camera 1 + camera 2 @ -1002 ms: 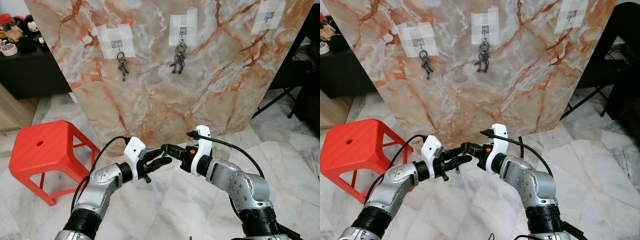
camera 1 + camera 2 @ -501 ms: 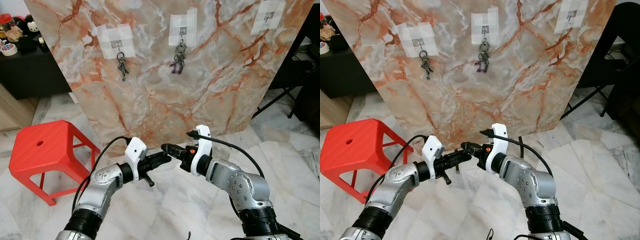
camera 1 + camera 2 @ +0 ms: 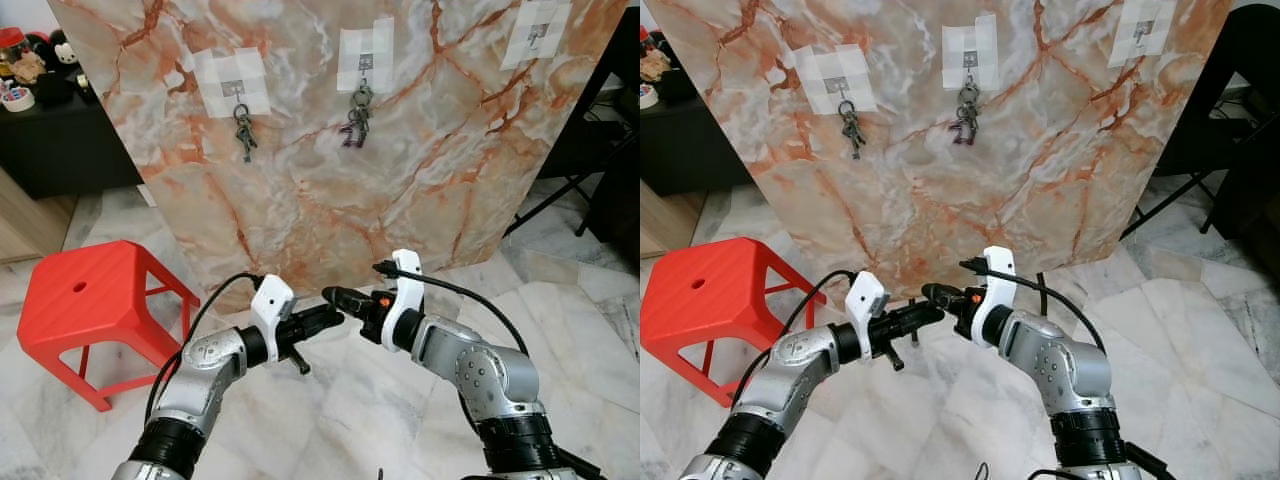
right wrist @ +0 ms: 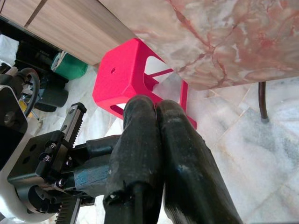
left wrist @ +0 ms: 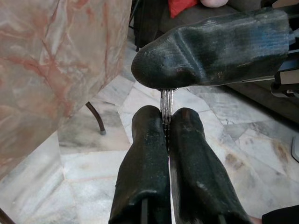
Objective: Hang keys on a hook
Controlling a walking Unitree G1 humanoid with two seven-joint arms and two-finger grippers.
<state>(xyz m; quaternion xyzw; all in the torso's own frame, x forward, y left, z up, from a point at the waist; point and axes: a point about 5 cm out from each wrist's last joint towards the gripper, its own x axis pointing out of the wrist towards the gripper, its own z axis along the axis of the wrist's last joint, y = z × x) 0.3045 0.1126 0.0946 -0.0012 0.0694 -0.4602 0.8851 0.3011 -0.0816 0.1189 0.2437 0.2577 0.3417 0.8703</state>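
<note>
The marble board [image 3: 330, 180] carries three hooks on white patches. A key bunch [image 3: 244, 132] hangs from the left hook and another bunch [image 3: 354, 120] from the middle hook. The right hook [image 3: 537, 35] is bare. Low in front of the board my two grippers meet tip to tip. My left gripper [image 3: 328, 316] is shut on thin metal keys [image 5: 166, 100], seen edge-on between its fingers. My right gripper [image 3: 331, 295] is shut too, and the keys' far end runs under its fingers [image 5: 210, 49].
A red plastic stool [image 3: 95, 300] stands on the marble floor at my left. A dark shelf [image 3: 60, 120] with small toys sits behind it. Black stand legs [image 3: 560, 195] reach out at the board's right side.
My left gripper, open one second ago, has shut on the keys at the right gripper's tip. The right arm has stayed still.
</note>
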